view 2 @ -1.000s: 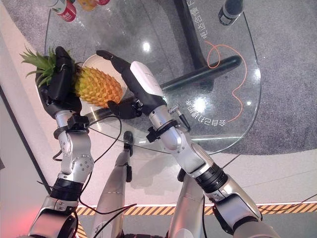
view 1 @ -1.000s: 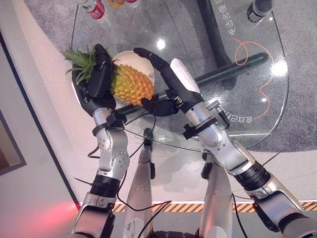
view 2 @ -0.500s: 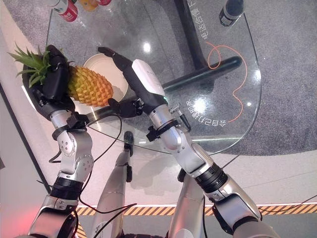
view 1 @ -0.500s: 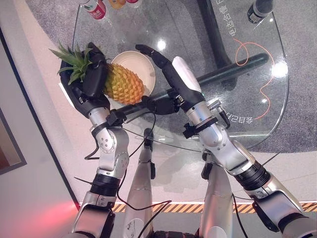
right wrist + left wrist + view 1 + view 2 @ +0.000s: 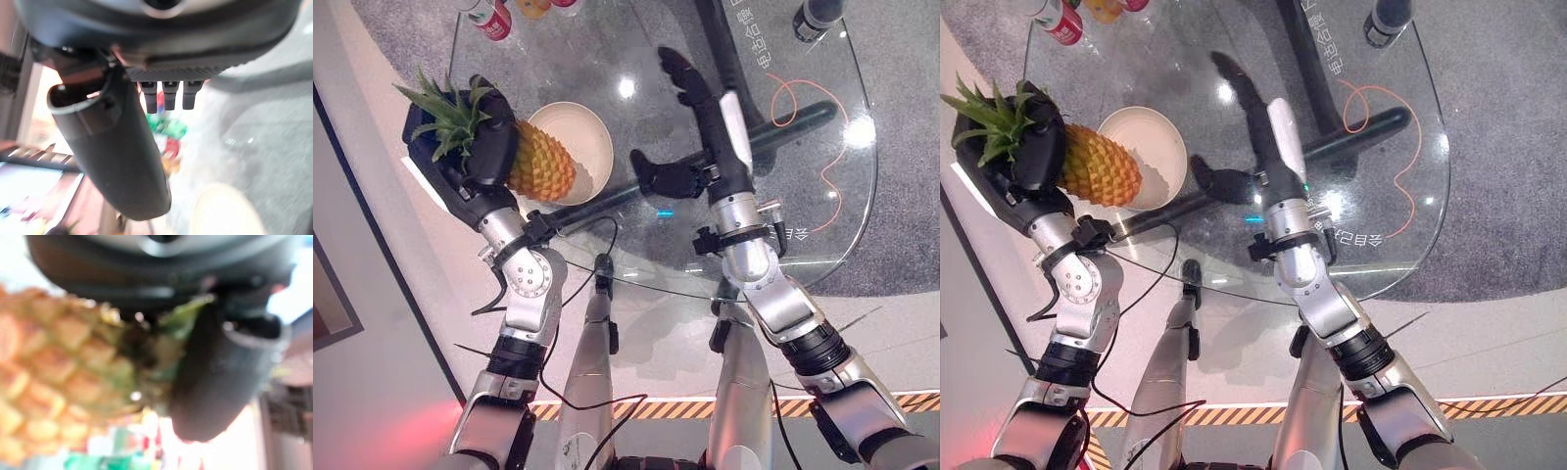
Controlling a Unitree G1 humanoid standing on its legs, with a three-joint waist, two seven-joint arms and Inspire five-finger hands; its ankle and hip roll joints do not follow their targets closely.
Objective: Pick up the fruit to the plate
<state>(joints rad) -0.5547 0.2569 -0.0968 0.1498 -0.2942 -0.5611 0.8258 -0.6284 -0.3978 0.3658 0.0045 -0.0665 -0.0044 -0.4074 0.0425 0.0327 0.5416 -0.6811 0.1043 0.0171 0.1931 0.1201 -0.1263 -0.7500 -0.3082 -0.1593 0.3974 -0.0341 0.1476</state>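
Here the left hand [image 5: 475, 157] curls round the pineapple [image 5: 538, 162] near its crown, holding it just beside the plate [image 5: 582, 142] on the glass desk [image 5: 803, 225]. The right hand [image 5: 700, 93] hangs spread over the desk.

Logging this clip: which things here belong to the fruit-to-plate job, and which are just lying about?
Job: pineapple, gripped by the left hand; plate on the glass table; right hand, open.
Lying about: bottles at the table's far edge.
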